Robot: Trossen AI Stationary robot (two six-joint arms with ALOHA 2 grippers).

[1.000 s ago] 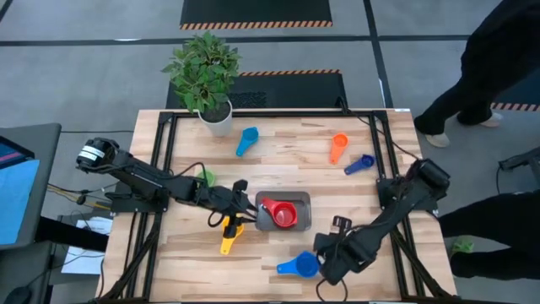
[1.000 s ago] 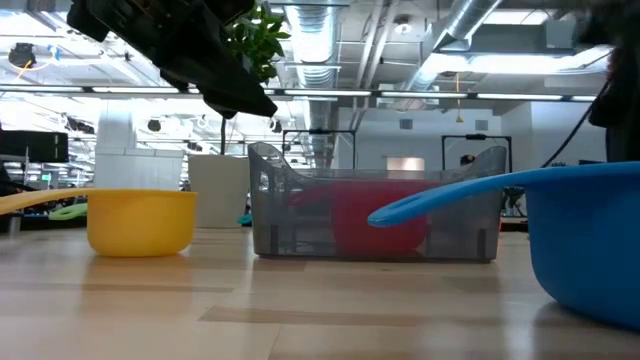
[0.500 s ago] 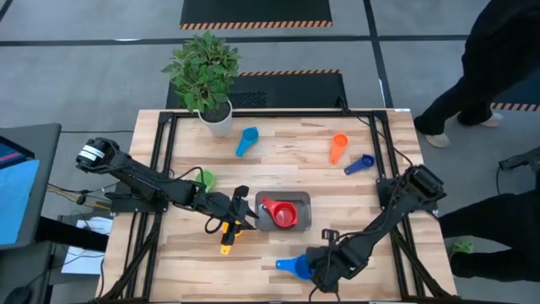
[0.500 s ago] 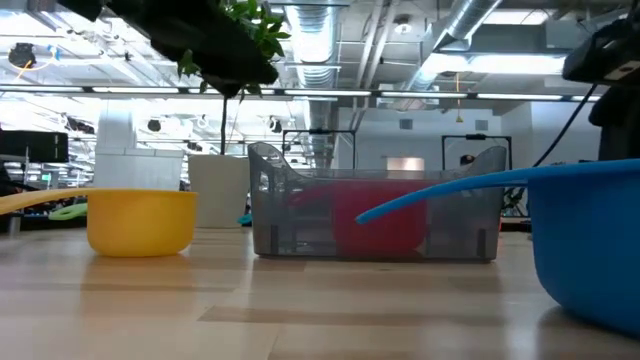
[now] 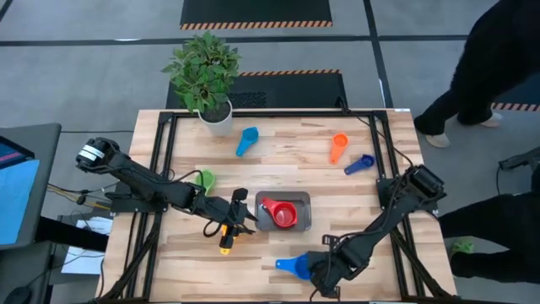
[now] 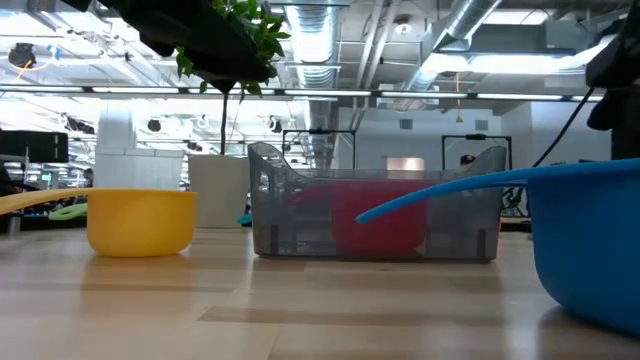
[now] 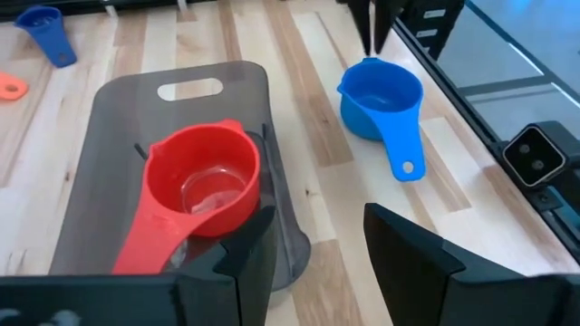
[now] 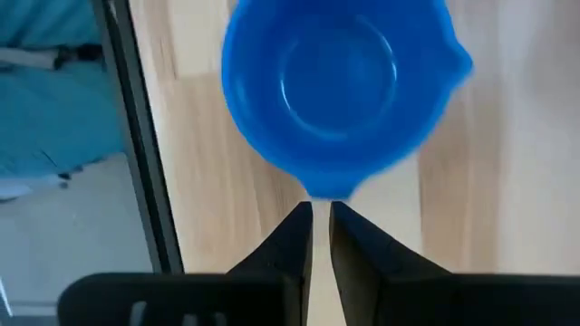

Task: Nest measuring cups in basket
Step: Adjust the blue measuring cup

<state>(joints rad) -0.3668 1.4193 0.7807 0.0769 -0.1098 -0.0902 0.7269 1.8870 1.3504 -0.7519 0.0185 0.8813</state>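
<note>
The grey basket point(image 5: 301, 201) stands mid-table with the red cup point(image 7: 199, 177) lying in it. My left gripper point(image 5: 243, 213) hangs open just left of the basket, above the yellow cup point(image 5: 225, 243), which rests on its base point(image 6: 140, 222). The big blue cup point(image 5: 297, 266) sits near the table's front edge, its handle point(image 7: 403, 163) pointing left. My right gripper point(image 8: 321, 210) points steeply down at the cup's right rim. Only a narrow slit separates its fingers. My right gripper's fingertips point(image 7: 370, 41) come from above at the blue cup's rim point(image 8: 322, 192), on the side away from the handle. I cannot tell whether they touch it. The cup stands upright on the table.
A green cup point(image 5: 205, 179), a light blue cup point(image 5: 245, 139), an orange cup point(image 5: 338, 148) and a dark blue cup point(image 5: 359, 163) lie scattered on the far half. A potted plant point(image 5: 211, 101) stands at the far left. People stand beyond the right edge point(image 5: 494, 76).
My right gripper has moved toward the table's left and near edge, sunk and tipped steeply downward, ending at the blue cup's rim; its slit is unchanged. The blue cup's handle has swung slightly. My left gripper has risen a little above the yellow cup.
</note>
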